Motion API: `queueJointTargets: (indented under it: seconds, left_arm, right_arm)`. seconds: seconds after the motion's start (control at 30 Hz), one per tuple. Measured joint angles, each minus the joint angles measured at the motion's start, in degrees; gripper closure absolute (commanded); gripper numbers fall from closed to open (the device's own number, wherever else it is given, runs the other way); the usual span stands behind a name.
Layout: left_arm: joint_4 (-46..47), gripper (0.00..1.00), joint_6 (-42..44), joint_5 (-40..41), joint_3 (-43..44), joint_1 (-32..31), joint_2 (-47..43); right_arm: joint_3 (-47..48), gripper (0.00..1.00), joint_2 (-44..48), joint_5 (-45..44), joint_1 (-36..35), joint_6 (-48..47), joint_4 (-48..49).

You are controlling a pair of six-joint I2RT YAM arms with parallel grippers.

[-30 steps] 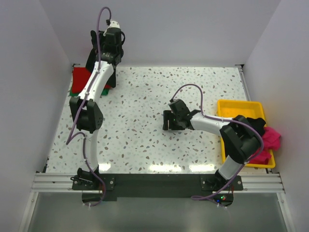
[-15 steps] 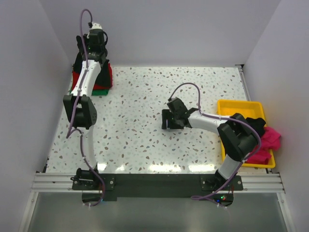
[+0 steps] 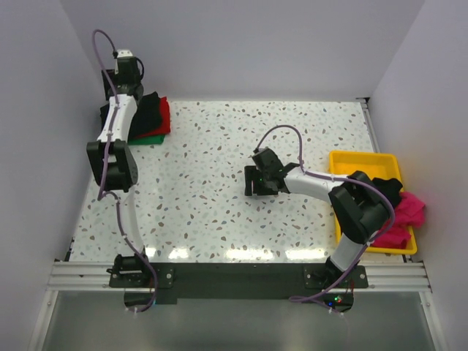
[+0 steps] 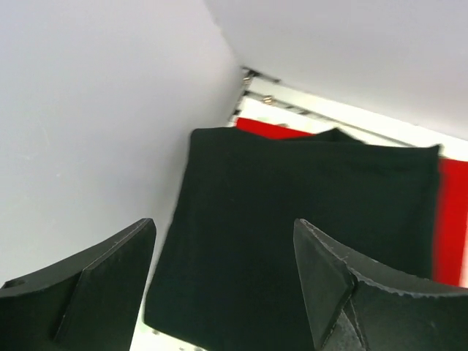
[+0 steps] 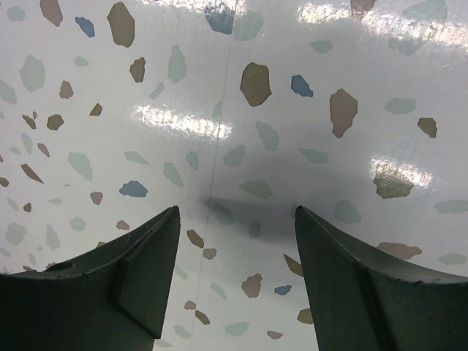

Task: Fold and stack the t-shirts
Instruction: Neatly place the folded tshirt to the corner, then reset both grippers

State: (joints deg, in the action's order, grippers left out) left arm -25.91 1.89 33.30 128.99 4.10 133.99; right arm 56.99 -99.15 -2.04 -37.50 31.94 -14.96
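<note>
A folded black t-shirt (image 4: 307,219) lies on top of a red t-shirt (image 4: 450,212) in the far left corner. From above, the black shirt (image 3: 150,110) covers the red one (image 3: 164,115), with a green one (image 3: 150,138) at the bottom. My left gripper (image 4: 225,227) hovers open well above the black shirt, by the left wall (image 3: 115,82), holding nothing. My right gripper (image 3: 256,180) stands open and empty over bare table (image 5: 235,212). A pink t-shirt (image 3: 409,212) and another black t-shirt (image 3: 391,189) lie crumpled in the tray.
The yellow plastic tray (image 3: 351,159) sits at the right edge of the speckled table (image 3: 212,168). White walls close in the left, back and right. The stack sits hard against the left wall (image 4: 88,110) and the back corner.
My left arm swung left toward the corner and its gripper opened, letting the black t-shirt down onto the red one. The right arm barely moved.
</note>
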Motion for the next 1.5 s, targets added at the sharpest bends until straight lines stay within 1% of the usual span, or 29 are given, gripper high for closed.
queueJointTargets:
  seconds: [0.17,0.27,0.4,0.47,0.57,0.7,0.8,1.0,1.13,1.23,1.37,1.5]
  left_arm:
    - [1.3,0.18,-6.0,-5.0,-5.2,-1.0,-6.6]
    - [2.1,0.18,-10.8,-9.0,-9.8,-1.2,-11.5]
    - [4.0,0.18,-16.8,-13.6,-19.8,-1.9,-19.4]
    - [4.8,0.18,-19.2,-14.1,-25.2,-3.4,-23.3]
    - [6.6,0.18,-21.7,-13.8,-34.3,-8.5,-28.9]
    - [8.6,0.17,-24.4,-13.0,-47.2,-19.9,-36.3]
    - [9.1,0.17,-26.2,-13.4,-56.4,-26.6,-42.1]
    - [9.6,0.17,-29.8,-12.8,-70.7,-35.2,-55.2]
    - [10.4,0.16,-31.8,-14.0,-78.1,-40.2,-62.8]
    - [11.1,0.16,-32.8,-15.5,-82.0,-42.6,-66.1]
    - [11.5,0.16,-33.0,-17.6,-85.7,-43.3,-68.3]
    - [11.8,0.16,-33.5,-19.6,-87.2,-43.3,-69.2]
  right_arm:
    - [0.0,0.32,0.0,0.0,0.0,0.0,0.0]
    - [0.0,0.32,0.1,0.0,0.0,-0.1,0.0]
    - [0.0,0.32,0.3,0.0,0.0,-0.1,-0.6]
    - [0.0,0.31,0.6,0.0,0.0,-0.1,-1.4]
    - [0.0,0.31,1.4,-0.1,0.0,-0.5,-3.3]
    - [0.0,0.31,4.8,-0.9,0.0,-0.7,-6.3]
    - [0.0,0.31,10.4,-1.9,0.0,-0.9,-7.8]
    - [0.0,0.31,23.3,-4.7,0.0,-1.1,-9.3]
    - [-1.2,0.31,29.9,-6.7,0.0,-1.1,-10.3]
    - [-3.8,0.31,34.6,-8.1,0.0,-1.1,-11.5]
    - [-6.4,0.28,39.2,-10.5,0.0,-0.9,-12.4]
    - [-6.9,0.29,40.3,-12.1,0.0,-0.6,-13.0]
